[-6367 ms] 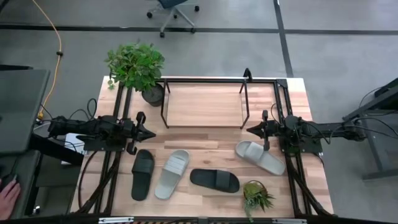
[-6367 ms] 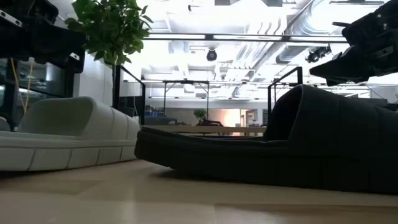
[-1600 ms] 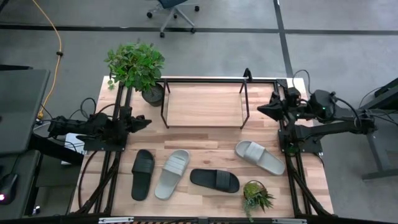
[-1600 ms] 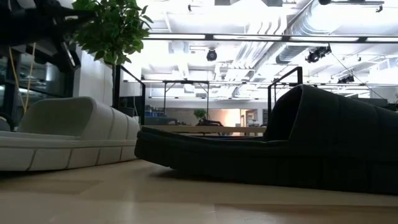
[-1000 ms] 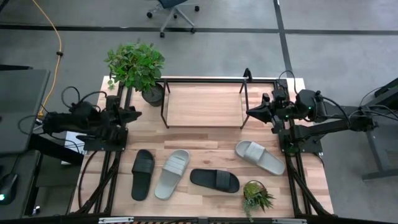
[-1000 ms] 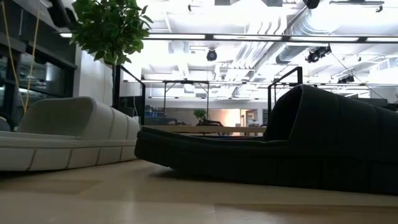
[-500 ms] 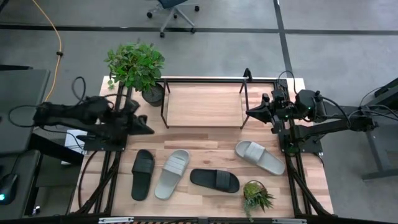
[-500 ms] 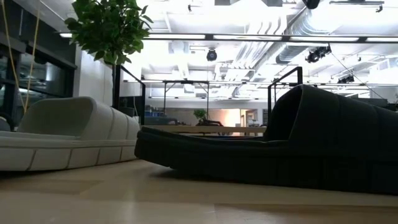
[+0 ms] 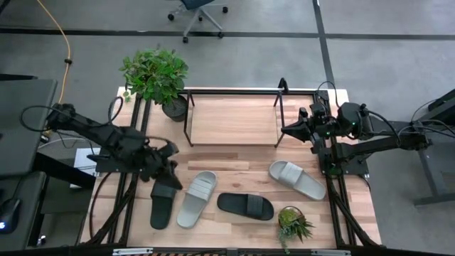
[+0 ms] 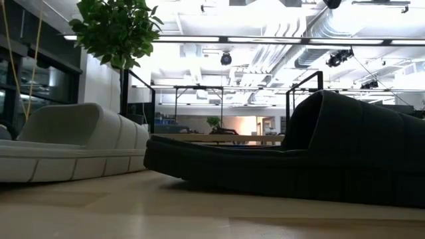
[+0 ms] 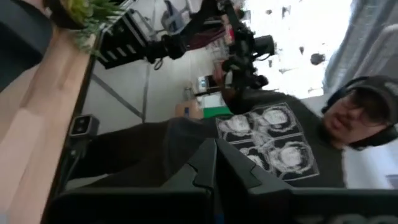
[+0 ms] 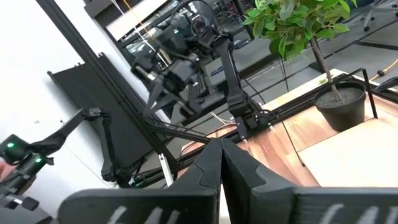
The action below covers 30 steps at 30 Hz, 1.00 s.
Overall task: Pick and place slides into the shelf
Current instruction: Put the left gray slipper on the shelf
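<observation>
Four slides lie sole-down on the wooden table, in a row along its near half: a black slide (image 9: 161, 205), a grey slide (image 9: 197, 198), a second black slide (image 9: 245, 205) and a second grey slide (image 9: 297, 179). The shelf (image 9: 233, 119) stands at the table's far middle with nothing on its board. My left gripper (image 9: 173, 178) (image 11: 214, 158) is shut and hangs in the air over the far end of the left black slide. My right gripper (image 9: 284, 129) (image 12: 221, 152) is shut and waits by the shelf's right post. The low view shows a grey slide (image 10: 66, 143) and a black slide (image 10: 292, 156), no gripper.
A large potted plant (image 9: 156, 75) stands at the shelf's far left corner. A small plant (image 9: 293, 222) sits near the table's near edge on the right. A person (image 11: 273, 143) shows beyond the table in the left wrist view. Bare wood lies between the shelf and the slides.
My left gripper has swung from the table's left side toward the near edge and a little to the right, over the left black slide's far end, rolling as it went. It has stayed shut. The slides have not moved.
</observation>
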{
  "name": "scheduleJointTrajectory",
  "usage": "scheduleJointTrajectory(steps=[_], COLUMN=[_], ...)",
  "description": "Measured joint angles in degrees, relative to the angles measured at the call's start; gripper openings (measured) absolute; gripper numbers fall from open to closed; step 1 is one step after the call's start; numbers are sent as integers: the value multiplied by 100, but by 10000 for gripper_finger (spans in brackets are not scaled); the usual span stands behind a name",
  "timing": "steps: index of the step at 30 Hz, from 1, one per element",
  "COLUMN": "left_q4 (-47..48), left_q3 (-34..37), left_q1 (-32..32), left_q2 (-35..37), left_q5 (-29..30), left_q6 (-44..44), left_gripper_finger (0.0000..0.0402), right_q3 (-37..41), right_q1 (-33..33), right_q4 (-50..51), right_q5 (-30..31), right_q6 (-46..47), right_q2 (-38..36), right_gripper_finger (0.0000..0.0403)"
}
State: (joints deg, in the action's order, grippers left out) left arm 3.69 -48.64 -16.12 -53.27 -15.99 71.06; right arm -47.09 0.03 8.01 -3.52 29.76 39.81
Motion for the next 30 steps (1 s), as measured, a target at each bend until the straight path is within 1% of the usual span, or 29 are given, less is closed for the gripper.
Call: scheduleJointTrajectory(steps=[3, 6, 12, 16, 20, 23, 26, 30], left_q4=[42, 371, 1703, 2454, 2879, 3000, 3117, 3288], left_q3=[-204, -408, -892, -1250, -1564, -1740, -1859, -1956], left_q1=[-354, -665, -1108, -1222, -1216, -1203, -1205, -1267], left_q2=[-237, -475, -1022, -1432, -1824, -2107, -2389, -2682], left_q5=[446, 905, 1554, 1848, 1998, 2106, 2103, 2098], left_q6=[-180, -316, -329, -402, -726, -965, -1220, -1291], left_gripper_finger=[0, 0, 0, 0, 0, 0, 0, 0], right_q3=[0, 0, 0, 0, 0, 0, -2, -2], right_q1=[1, 1, 0, 0, 0, 1, 1, 0], right_q4=[17, 17, 46, 45, 48, 69, 131, 242], right_q5=[-1, -1, -1, -1, 1, 0, -1, 1], right_q6=[-9, -14, -24, -41, -70, -27, -26, -24], right_q2=[0, 0, 0, -2, 0, 2, 2, 2], right_gripper_finger=[0, 0, 0, 0, 0, 0, 0, 0])
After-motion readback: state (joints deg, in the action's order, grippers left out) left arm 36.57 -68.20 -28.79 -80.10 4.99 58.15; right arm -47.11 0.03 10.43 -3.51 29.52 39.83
